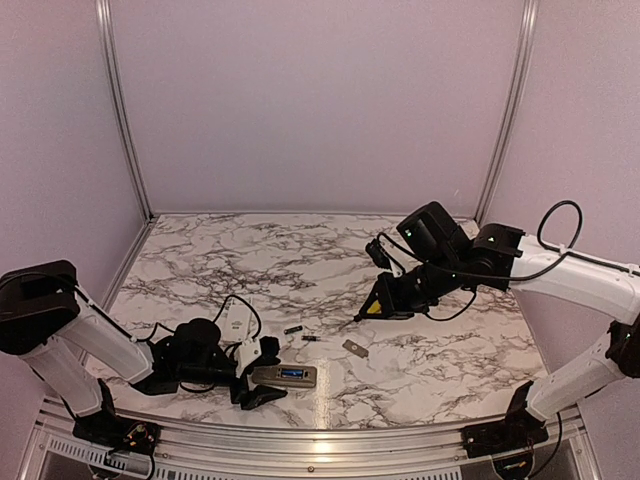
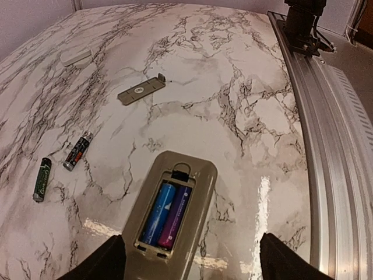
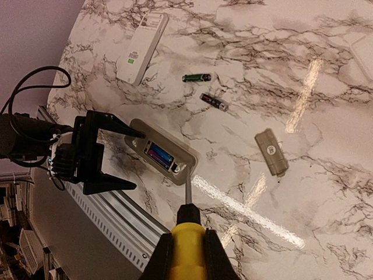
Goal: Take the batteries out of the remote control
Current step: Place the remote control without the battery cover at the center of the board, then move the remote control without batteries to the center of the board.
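Observation:
The grey remote lies back-up near the table's front edge, its battery bay open. A blue battery and a purple battery sit side by side in the bay. Two loose batteries lie behind it: a green one and a black one. My left gripper is open, with the remote's near end between its fingers, against the left one. My right gripper is shut on the yellow-handled screwdriver. Its tip hangs well away from the remote, behind and to the right, above the table.
The flat grey cover plate lies right of the loose batteries. A white remote-like bar lies behind the left gripper. The aluminium rail runs along the front edge. A cable loops near the left arm.

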Action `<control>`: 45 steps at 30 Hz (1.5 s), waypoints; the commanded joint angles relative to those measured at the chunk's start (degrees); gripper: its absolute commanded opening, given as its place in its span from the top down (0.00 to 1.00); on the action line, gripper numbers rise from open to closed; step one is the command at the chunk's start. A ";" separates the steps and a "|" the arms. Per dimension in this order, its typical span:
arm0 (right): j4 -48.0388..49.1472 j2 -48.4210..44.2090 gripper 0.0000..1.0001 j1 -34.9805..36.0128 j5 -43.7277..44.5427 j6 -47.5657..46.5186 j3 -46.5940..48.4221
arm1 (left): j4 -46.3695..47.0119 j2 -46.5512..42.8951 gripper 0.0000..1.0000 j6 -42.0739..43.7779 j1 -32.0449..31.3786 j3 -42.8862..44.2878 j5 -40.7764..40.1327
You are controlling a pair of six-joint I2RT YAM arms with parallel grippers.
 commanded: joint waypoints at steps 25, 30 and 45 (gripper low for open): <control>-1.59 -4.86 1.00 0.52 1.65 1.47 -2.03 | -33.27 5.36 0.27 24.08 8.62 12.72 11.55; -1.07 -4.88 1.00 0.50 1.48 1.56 -2.17 | -34.10 4.15 0.40 20.25 8.08 12.82 10.57; -0.47 -3.47 1.00 0.52 0.85 1.52 -1.31 | -30.87 5.34 0.40 9.69 2.11 11.79 1.05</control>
